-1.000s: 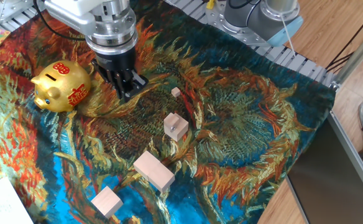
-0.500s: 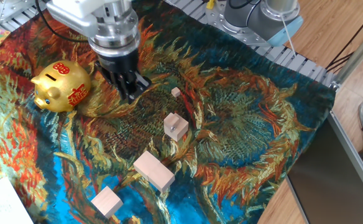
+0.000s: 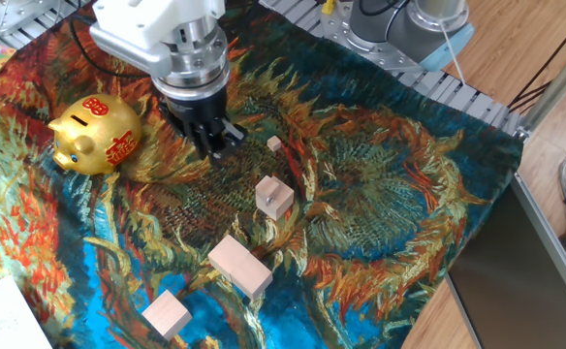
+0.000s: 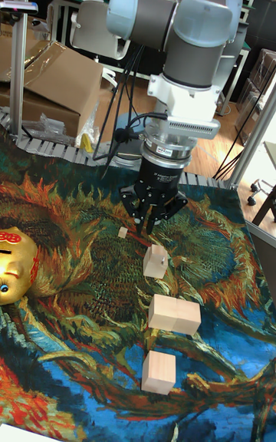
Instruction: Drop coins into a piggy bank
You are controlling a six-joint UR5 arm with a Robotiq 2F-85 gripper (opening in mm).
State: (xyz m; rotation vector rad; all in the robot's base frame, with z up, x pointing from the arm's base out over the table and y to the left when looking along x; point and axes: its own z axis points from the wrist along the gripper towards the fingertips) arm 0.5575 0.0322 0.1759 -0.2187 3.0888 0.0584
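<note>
Your gripper (image 3: 213,143) hangs well above the cloth (image 3: 380,194), and I cannot tell whether its dark fingers are open or shut; both views show them bunched close, and no coin shows between them. The pig (image 3: 96,134) stands upright on the cloth beside the gripper, a little apart, not touching. On the gripper's other side a tiny block (image 3: 274,143) lies near, and just past the tips sits a block (image 3: 274,197) with a small metal-looking piece standing on top, which may be a coin. Two larger blocks (image 3: 239,268) lie farther off.

Judge the pig as a hard, glossy shell, likely light and hollow: it will slide or tip if bumped, so leave it alone and only come over the slot on its back (image 3: 96,105). A coin would be thin, stiff and slippery; pinch it by the edges, faces vertical, so it lines up with the slot
</note>
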